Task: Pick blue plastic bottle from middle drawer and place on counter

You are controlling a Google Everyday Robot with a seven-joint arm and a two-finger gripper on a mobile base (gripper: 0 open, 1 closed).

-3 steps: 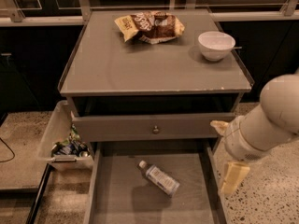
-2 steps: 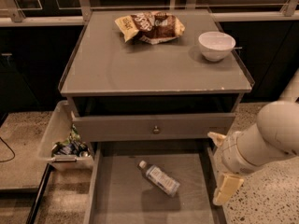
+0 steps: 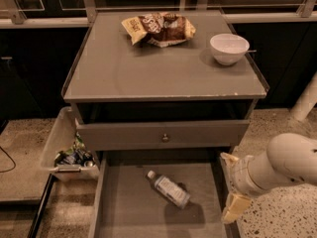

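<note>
The blue plastic bottle (image 3: 168,188) lies on its side on the floor of the open middle drawer (image 3: 124,212), white cap toward the back left. My gripper (image 3: 227,183) hangs at the drawer's right wall, to the right of the bottle and apart from it. Its two cream fingers (image 3: 234,208) stand apart and hold nothing. The counter (image 3: 163,71) is the grey cabinet top above the drawers.
A brown-and-yellow snack bag (image 3: 158,28) and a white bowl (image 3: 229,47) sit at the back of the counter. A shut drawer panel with a round knob (image 3: 165,138) overhangs the back of the open drawer. A bin of trash (image 3: 69,152) stands at the cabinet's left.
My arm has come down and a little to the left, bringing the gripper lower beside the drawer's right wall. The bottle has not moved.
</note>
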